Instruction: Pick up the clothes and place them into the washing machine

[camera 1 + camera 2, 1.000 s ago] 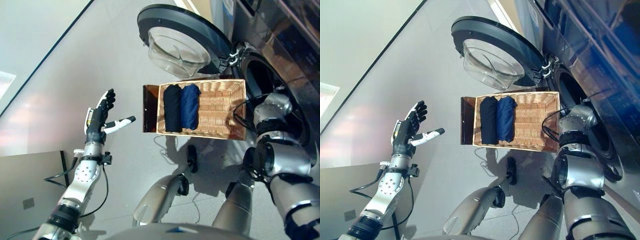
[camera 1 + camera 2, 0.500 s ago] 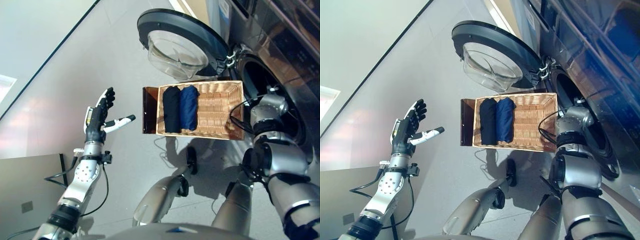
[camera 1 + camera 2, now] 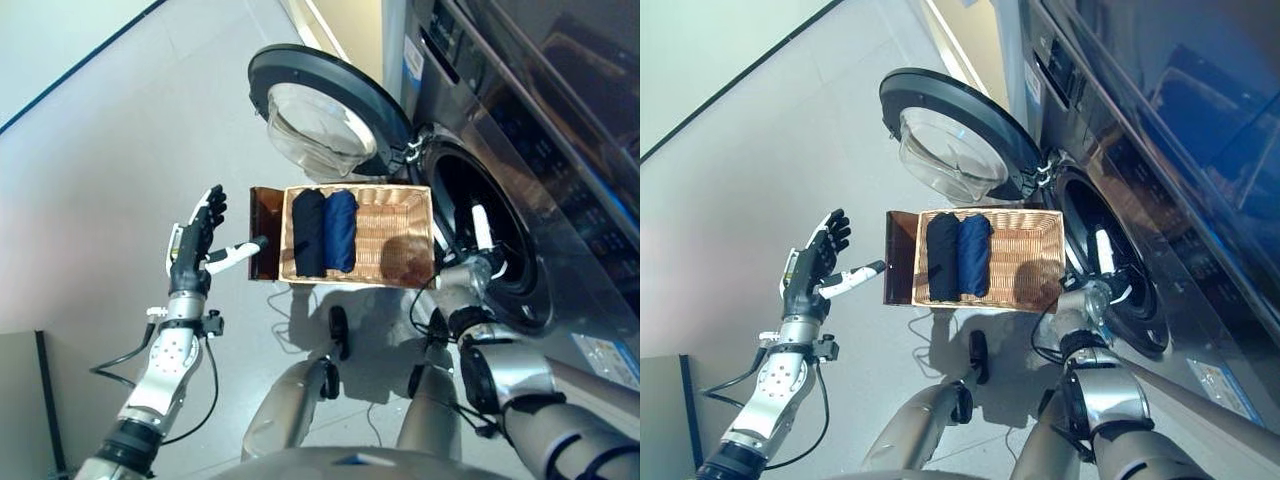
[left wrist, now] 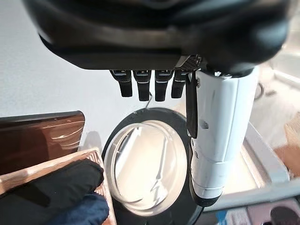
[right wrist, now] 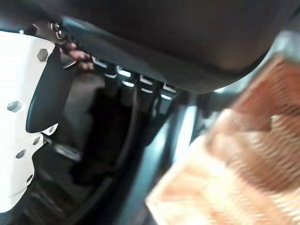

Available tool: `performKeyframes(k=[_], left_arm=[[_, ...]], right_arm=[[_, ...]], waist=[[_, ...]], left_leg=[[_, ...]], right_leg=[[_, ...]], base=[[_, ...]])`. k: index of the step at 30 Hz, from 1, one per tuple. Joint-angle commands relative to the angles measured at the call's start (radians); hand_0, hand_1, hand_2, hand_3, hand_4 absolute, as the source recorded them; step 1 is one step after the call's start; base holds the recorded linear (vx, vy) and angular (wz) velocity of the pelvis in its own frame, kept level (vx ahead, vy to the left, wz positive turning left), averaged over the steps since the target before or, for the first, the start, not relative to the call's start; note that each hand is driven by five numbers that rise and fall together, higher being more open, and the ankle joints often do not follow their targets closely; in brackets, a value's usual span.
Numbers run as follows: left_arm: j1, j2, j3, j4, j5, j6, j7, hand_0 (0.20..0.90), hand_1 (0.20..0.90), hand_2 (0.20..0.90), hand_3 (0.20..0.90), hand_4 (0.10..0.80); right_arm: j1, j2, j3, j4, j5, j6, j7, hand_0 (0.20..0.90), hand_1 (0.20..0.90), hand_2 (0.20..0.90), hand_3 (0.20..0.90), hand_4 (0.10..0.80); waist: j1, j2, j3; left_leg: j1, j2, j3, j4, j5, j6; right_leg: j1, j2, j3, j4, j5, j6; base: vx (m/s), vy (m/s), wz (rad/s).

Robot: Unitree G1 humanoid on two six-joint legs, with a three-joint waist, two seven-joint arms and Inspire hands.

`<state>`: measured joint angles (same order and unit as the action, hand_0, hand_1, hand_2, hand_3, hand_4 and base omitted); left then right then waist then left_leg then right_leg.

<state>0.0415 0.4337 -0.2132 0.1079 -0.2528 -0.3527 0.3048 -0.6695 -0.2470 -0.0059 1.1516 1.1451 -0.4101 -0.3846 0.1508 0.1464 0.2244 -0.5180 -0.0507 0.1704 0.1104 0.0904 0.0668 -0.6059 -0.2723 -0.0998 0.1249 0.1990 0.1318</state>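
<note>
Two rolled clothes, black [image 3: 307, 232] and blue [image 3: 340, 230], are seen mid-frame in the wicker basket [image 3: 400, 232], beside the washing machine [image 3: 480, 240], door [image 3: 320, 110] open. Left hand [image 3: 196, 236] is held open, empty, at mid-left. Right hand [image 3: 478, 250] is seen at the drum mouth, fingers straight, nothing held. Judged: a reach to the basket is required next. Drum contents cannot be made out.
</note>
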Motion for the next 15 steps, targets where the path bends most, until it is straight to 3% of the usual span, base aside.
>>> performKeyframes(k=[1,9,10,12,13,15], left_arm=[[-0.012,0.034,0.108,-0.112,-0.010,-0.057,0.018,0.900,0.900,0.900,0.900,0.800],[-0.013,0.047,0.137,-0.114,0.038,-0.043,0.034,0.900,0.900,0.900,0.900,0.800],[-0.014,0.049,0.143,-0.112,0.045,-0.043,0.038,0.900,0.900,0.900,0.900,0.800],[-0.010,0.044,0.152,-0.117,0.057,-0.040,0.045,0.900,0.900,0.900,0.900,0.800],[-0.008,0.041,0.155,-0.114,0.059,-0.036,0.044,0.900,0.900,0.900,0.900,0.800],[-0.009,0.038,0.160,-0.117,0.064,-0.027,0.044,0.900,0.900,0.900,0.900,0.800]], right_arm=[[-0.016,-0.028,0.078,-0.103,-0.100,-0.006,0.041,0.900,0.900,0.900,0.900,0.800],[-0.092,-0.063,0.230,0.071,-0.364,0.125,-0.017,0.900,0.900,0.900,0.900,0.800],[-0.111,-0.069,0.256,0.090,-0.412,0.139,-0.031,0.900,0.900,0.900,0.900,0.800],[-0.133,-0.052,0.294,0.097,-0.472,0.157,-0.032,0.900,0.900,0.900,0.900,0.800],[-0.140,-0.051,0.310,0.114,-0.501,0.171,-0.039,0.900,0.900,0.900,0.900,0.800],[-0.152,-0.042,0.321,0.127,-0.521,0.174,-0.049,0.900,0.900,0.900,0.900,0.800]], waist=[[0.017,-0.053,0.024],[0.041,-0.143,0.056],[0.048,-0.155,0.053],[0.051,-0.170,0.068],[0.056,-0.182,0.064],[0.059,-0.193,0.068]], left_leg=[[-0.134,0.064,-0.081,0.092,-0.060,-0.117],[-0.144,0.078,-0.111,0.118,-0.069,-0.118],[-0.136,0.082,-0.120,0.121,-0.097,-0.124],[-0.149,0.082,-0.118,0.125,-0.070,-0.117],[-0.140,0.088,-0.128,0.128,-0.101,-0.124],[-0.146,0.087,-0.131,0.133,-0.103,-0.124]], right_leg=[[0.069,0.004,-0.030,-0.004,-0.123,-0.035],[0.093,0.014,-0.066,-0.004,-0.125,-0.038],[0.103,0.020,-0.064,-0.005,-0.148,-0.033],[0.095,0.019,-0.078,-0.004,-0.126,-0.041],[0.108,0.025,-0.075,-0.003,-0.151,-0.034],[0.108,0.028,-0.081,-0.002,-0.153,-0.035]], base=[[-0.024,-0.034,0.07],[-0.004,-0.033,0.09],[-0.010,-0.009,0.18],[0.008,0.006,0.12],[0.111,-0.020,0.06],[0.058,-0.035,0.05]])
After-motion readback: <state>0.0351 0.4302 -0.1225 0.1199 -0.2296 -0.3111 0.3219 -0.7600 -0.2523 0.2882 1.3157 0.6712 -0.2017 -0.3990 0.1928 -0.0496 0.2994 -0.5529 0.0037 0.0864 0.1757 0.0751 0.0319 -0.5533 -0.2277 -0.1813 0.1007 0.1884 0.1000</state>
